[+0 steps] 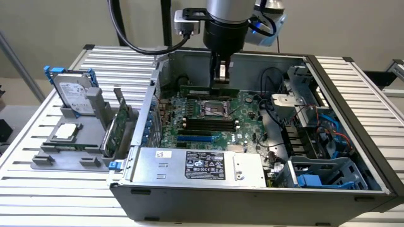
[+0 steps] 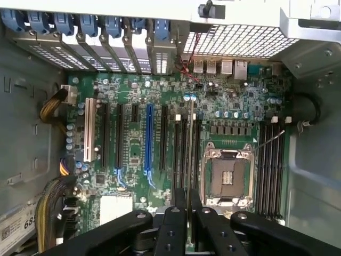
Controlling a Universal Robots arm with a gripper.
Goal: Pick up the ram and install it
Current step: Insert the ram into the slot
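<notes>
Robot arm's black hand point(image 1: 220, 81) is closed on the ram, a long, thin green circuit-board stick point(image 1: 200, 90). It holds the stick edge-down inside an open grey metal computer case point(image 1: 189, 208), over the black memory slots point(image 2: 178, 149) beside the empty silver processor socket point(image 2: 228, 173). The installing step seems in hand. Seating calls for the stick staying square along one slot.
</notes>
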